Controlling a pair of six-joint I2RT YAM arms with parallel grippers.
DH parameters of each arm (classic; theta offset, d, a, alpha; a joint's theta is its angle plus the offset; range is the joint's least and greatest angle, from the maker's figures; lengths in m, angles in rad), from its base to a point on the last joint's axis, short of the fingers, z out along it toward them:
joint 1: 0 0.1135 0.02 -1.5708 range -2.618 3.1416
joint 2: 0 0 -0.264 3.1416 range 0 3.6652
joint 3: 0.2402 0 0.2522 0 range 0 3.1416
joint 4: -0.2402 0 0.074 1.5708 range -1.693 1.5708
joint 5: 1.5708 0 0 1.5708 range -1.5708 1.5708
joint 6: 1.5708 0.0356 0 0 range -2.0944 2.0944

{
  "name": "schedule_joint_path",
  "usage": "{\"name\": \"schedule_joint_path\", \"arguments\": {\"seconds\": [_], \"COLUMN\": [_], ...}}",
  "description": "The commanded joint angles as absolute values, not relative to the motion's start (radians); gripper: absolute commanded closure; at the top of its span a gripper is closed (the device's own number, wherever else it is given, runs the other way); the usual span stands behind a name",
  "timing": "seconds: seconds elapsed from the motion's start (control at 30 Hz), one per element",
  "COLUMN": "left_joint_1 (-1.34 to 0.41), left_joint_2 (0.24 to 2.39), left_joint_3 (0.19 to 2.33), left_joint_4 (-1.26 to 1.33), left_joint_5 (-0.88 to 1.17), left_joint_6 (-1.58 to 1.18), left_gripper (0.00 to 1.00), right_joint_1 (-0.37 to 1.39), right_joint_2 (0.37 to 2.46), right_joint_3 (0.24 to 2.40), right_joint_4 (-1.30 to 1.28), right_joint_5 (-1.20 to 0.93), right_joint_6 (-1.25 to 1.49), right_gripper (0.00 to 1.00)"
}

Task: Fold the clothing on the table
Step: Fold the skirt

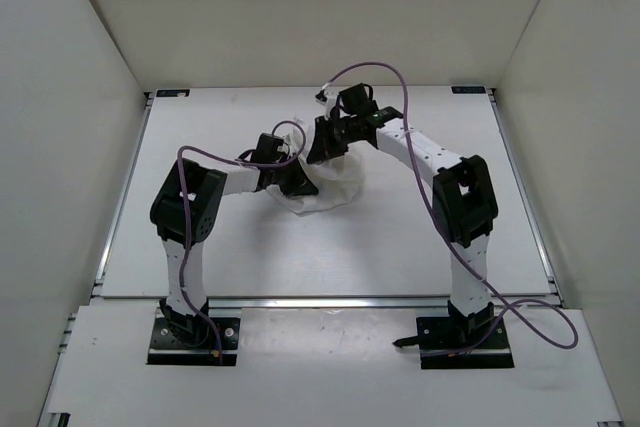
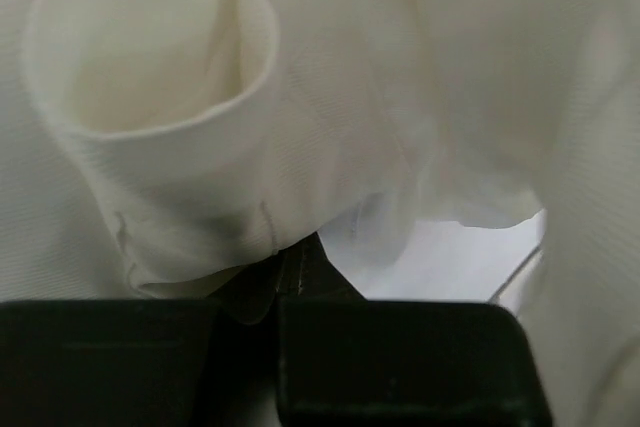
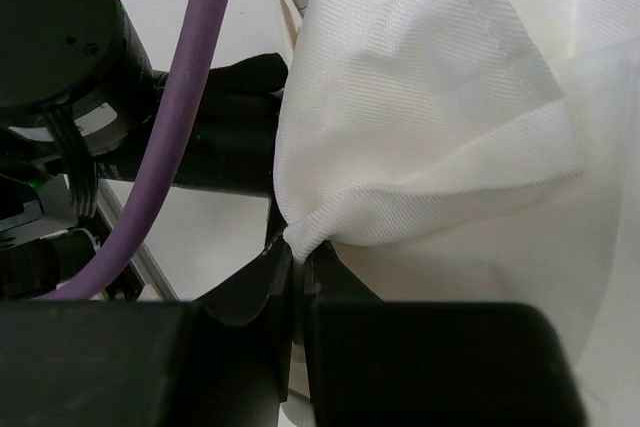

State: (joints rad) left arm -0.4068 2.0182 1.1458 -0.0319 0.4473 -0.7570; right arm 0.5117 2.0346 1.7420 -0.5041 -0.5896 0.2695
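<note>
Clothing (image 1: 335, 187), a bunched white skirt, lies centre frame on the table (image 1: 300, 257). Left gripper (image 2: 285, 265) and right gripper (image 3: 297, 252) each pinch its fabric, seemingly mid-fold; next, both should open and let it go.

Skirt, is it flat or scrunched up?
Scrunched up: the skirt bunches in loose folds, pinched by left gripper and right gripper.

The skirt (image 1: 335, 185) is thin white fabric, crumpled into a loose bunch near the middle of the table (image 1: 300, 257), slightly toward its far side. Its folds hang in soft curves, and one stitched edge curls into a loop. The table is flat, white and edged with metal rails.
</note>
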Motion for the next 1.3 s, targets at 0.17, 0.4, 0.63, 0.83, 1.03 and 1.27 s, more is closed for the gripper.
{"name": "schedule_joint_path", "arguments": {"seconds": [0.17, 0.4, 0.63, 0.83, 1.03, 1.27], "left_joint_1": [-0.341, -0.311, -0.292, -0.262, -0.192, -0.091], "left_joint_2": [2.02, 2.013, 1.985, 1.892, 1.728, 1.531], "left_joint_3": [0.973, 0.92, 0.888, 0.876, 0.864, 0.938], "left_joint_4": [0.128, 0.208, 0.288, 0.293, 0.195, -0.092], "left_joint_5": [0.523, 0.583, 0.635, 0.623, 0.592, 0.439], "left_joint_6": [-0.9, -0.94, -0.98, -0.986, -0.936, -0.796], "left_gripper": [1.0, 1.0, 1.0, 0.95, 0.56, 0.49], "right_joint_1": [0.598, 0.563, 0.471, 0.443, 0.465, 0.5], "right_joint_2": [2.186, 2.211, 2.056, 1.953, 2.072, 2.186], "right_joint_3": [1.871, 1.954, 1.996, 1.793, 1.714, 1.67], "right_joint_4": [-0.502, -0.584, -0.546, -0.416, -0.444, -0.391], "right_joint_5": [-0.698, -0.661, -0.655, -0.589, -0.638, -0.672], "right_joint_6": [0.284, 0.261, 0.291, 0.232, 0.224, 0.212], "right_gripper": [0.99, 0.51, 0.48, 0.78, 0.98, 1.0]}}
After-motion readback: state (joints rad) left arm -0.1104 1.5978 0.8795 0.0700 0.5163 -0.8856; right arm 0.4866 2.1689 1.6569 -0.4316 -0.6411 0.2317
